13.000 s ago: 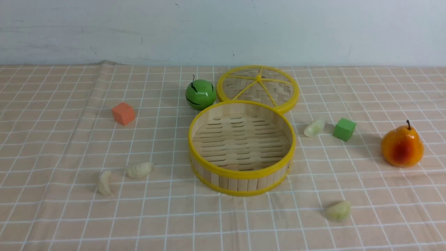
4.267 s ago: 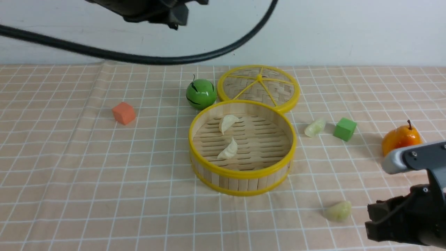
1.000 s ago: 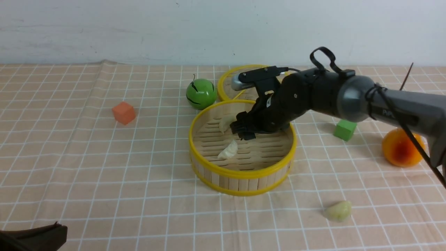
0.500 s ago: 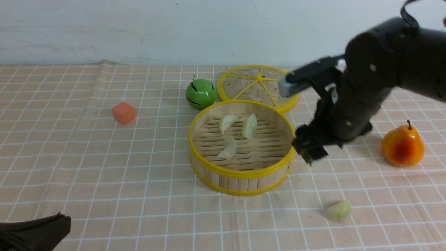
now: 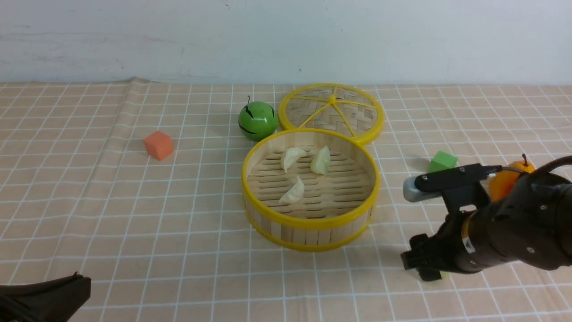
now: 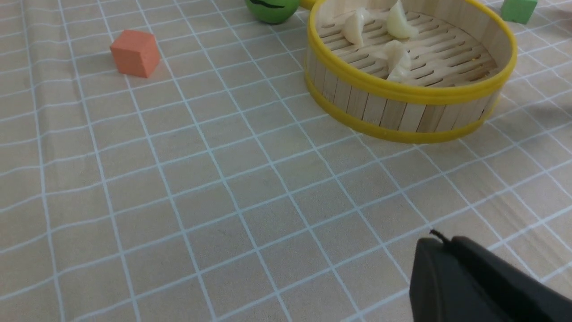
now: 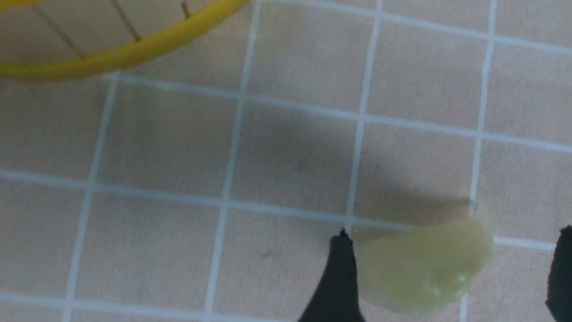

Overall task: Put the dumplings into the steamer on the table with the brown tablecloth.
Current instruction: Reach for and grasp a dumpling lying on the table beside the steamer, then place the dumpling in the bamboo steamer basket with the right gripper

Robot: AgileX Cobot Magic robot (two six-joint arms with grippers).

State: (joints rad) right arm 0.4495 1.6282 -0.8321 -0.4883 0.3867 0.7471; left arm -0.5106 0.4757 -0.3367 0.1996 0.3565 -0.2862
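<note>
Dumpling on tablecloth inside spread right end effector; left end effector pressed together.

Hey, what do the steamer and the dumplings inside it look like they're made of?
Steamer: pale matte slats, likely bamboo or wood; its yellow rims look smooth, perhaps plastic or painted cane. Dumplings: smooth, faintly glossy, slightly translucent pleated skins, probably soft plastic or rubber toys; unclear which.
</note>
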